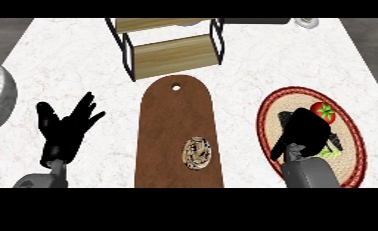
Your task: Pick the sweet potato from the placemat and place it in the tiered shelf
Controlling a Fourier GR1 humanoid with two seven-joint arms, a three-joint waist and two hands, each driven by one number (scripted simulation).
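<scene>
Fingers (289, 131) of right hand (306, 127) curl over placemat (270, 106); tiered shelf (176, 55) bare

White marbled counter (66, 60) fills the view, evenly lit. Dark grey floor (15, 25) shows past both far corners. Grey metal rim (6, 97) at left edge.

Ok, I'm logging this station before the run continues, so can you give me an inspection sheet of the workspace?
Surface: white marbled counter.
Job's things: round woven placemat at right; sweet potato not visible, right hand covers the mat's middle; wooden tiered shelf at the back.
Clutter: long wooden cutting board with a small round speckled item; tomato on the placemat.
Hands: left hand open, resting at left; right hand over the placemat, fingers unclear.
Cables: nothing seen.
Surroundings: grey pot edge far left.
</scene>
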